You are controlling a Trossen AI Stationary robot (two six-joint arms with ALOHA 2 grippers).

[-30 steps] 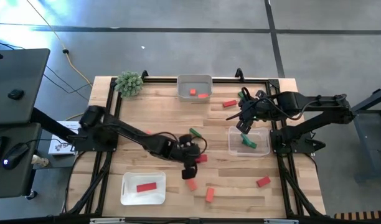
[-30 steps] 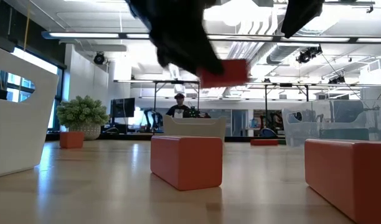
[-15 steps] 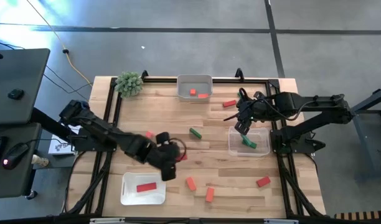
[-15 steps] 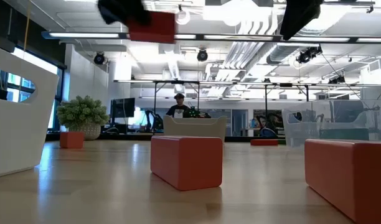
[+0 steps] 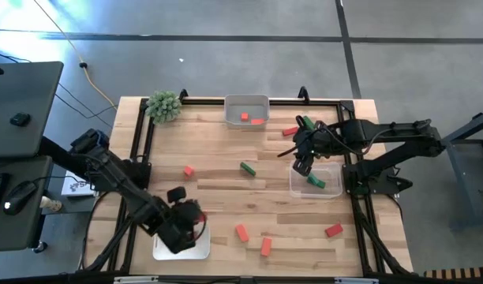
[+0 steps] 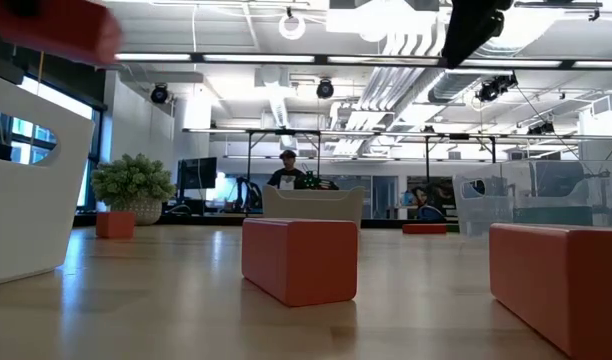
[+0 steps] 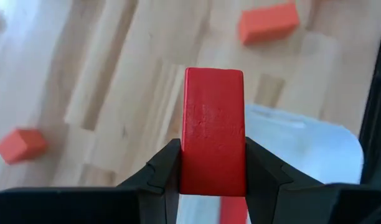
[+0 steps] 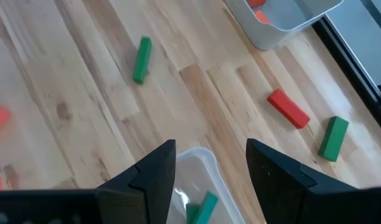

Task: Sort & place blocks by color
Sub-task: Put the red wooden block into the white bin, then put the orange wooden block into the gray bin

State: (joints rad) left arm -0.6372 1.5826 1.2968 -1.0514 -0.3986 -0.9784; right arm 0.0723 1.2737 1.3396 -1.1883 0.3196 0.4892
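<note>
The left claw point(image 7: 212, 177) is clamped on a red block point(image 7: 213, 140), poised over the white tray point(image 5: 166, 246) at the desk's point(image 5: 218, 154) seven o'clock, where another red block point(image 7: 233, 210) already lies; released off-centre, it could strike that one or the rim and bounce out; the right claw point(image 8: 209, 171) hangs open and empty above the clear tray point(image 5: 297, 188) at three o'clock, which holds a green block point(image 5: 315, 181).
</note>
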